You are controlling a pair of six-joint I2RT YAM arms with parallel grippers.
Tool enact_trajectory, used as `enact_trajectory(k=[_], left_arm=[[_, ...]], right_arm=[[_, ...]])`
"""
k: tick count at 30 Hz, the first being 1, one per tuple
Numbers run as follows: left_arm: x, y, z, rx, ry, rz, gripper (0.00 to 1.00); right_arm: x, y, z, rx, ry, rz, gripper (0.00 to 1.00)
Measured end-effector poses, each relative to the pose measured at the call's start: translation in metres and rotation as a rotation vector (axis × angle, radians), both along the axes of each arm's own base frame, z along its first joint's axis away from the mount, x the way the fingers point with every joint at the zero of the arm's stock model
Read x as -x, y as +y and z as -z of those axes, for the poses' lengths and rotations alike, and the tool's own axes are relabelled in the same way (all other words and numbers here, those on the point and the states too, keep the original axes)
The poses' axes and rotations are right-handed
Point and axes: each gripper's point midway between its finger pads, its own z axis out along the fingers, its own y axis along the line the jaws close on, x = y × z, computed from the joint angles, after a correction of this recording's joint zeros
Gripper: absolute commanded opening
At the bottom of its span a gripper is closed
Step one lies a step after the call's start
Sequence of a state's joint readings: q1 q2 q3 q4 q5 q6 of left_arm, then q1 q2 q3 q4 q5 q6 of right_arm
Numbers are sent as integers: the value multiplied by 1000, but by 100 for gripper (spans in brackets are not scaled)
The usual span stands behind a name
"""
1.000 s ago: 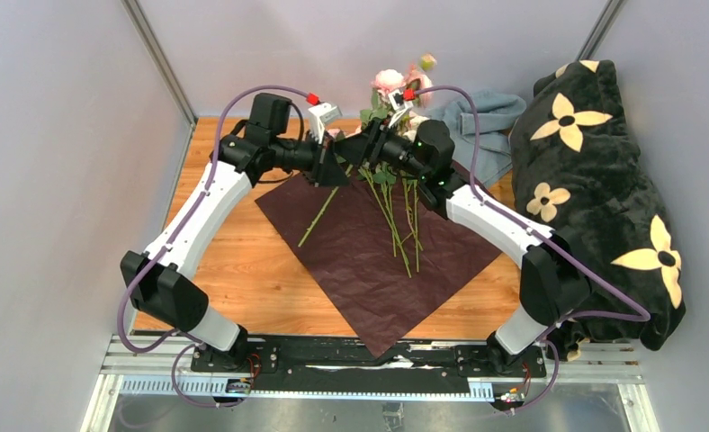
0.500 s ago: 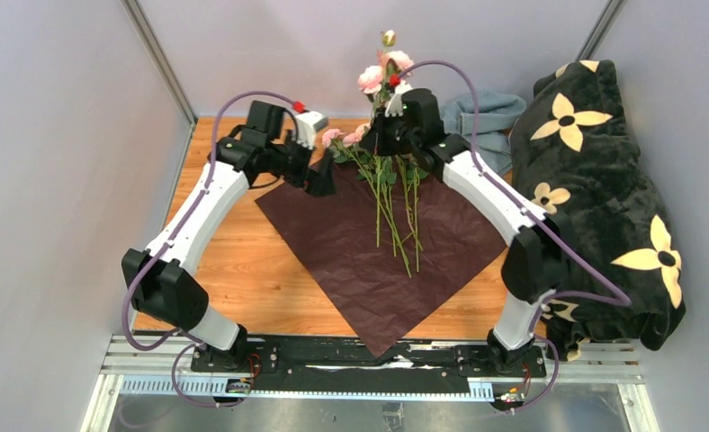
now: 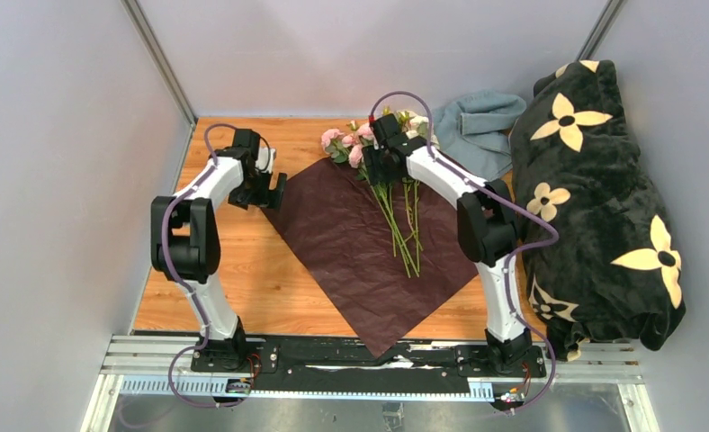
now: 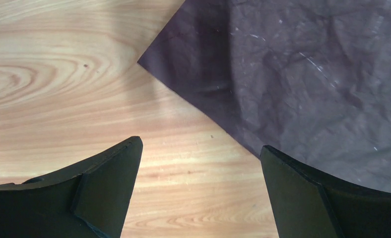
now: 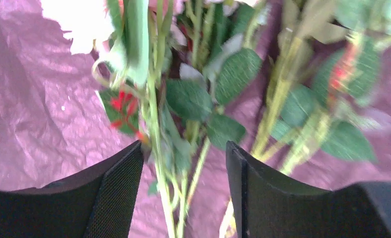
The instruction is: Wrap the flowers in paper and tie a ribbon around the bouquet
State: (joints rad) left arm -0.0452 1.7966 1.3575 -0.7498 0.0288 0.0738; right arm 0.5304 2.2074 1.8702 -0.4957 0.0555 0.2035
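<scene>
Paper, thin, crinkled and probably light and easily torn, lay flat on the counter, its left corner just ahead of the left end effector, whose jaws stood wide and empty; that corner looked the place to pinch. Flowers lay across its far half, fragile-headed on thin springy stems, likely best taken mid-stem, where the right end effector straddled several stems with jaws spread, gripping none.
</scene>
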Motion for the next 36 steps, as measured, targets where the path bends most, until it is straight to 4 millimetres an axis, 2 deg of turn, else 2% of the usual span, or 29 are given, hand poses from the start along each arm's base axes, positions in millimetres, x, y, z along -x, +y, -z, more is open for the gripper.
enact_trajectory(k=[3,4,6,8,9,10,11,13,15,17,19,22,24,28,30,32,33,36], left_arm=[[-2,3,26,-23,46,-15,100],[-4,3,32,-23,56,-21,100],[-7,2,44,-21,80,-37,100],[-10,2,52,-18,92,-46,100],[-11,1,54,-14,94,-50,100],[-12,0,54,-4,93,-58,100],[-12,-1,54,4,93,-63,100],[-13,-3,54,29,91,-74,100],[-14,-4,53,53,89,-86,100],[-15,-5,53,80,85,-92,100],[-17,-10,52,121,80,-93,98],[-23,-25,48,208,63,-75,90],[-25,-36,45,270,56,-60,80],[-26,-54,42,372,63,-25,57],[-24,-61,43,409,75,-14,37],[-21,-66,43,437,86,-6,10],[-20,-68,42,448,89,-2,1],[-19,-71,40,469,90,0,0]], right_arm=[[7,-17,-31,31,-65,16,66],[15,-27,-41,46,-85,25,66],[41,-56,-64,72,-110,49,66],[54,-85,-79,69,-131,90,64],[57,-99,-81,69,-130,116,61],[58,-123,-77,75,-120,162,58],[59,-133,-72,82,-108,180,53],[60,-158,-53,113,-65,232,43],[64,-171,-24,151,5,246,33],[66,-168,0,166,62,223,26],[70,-158,23,175,118,184,24],[78,-139,48,179,184,114,22],[76,-126,45,169,174,78,21],[71,-84,41,138,151,-12,20],[71,-63,45,137,150,-59,19],[72,-47,47,143,148,-97,19],[71,-36,44,137,137,-118,18],[73,-20,39,121,126,-153,19]])
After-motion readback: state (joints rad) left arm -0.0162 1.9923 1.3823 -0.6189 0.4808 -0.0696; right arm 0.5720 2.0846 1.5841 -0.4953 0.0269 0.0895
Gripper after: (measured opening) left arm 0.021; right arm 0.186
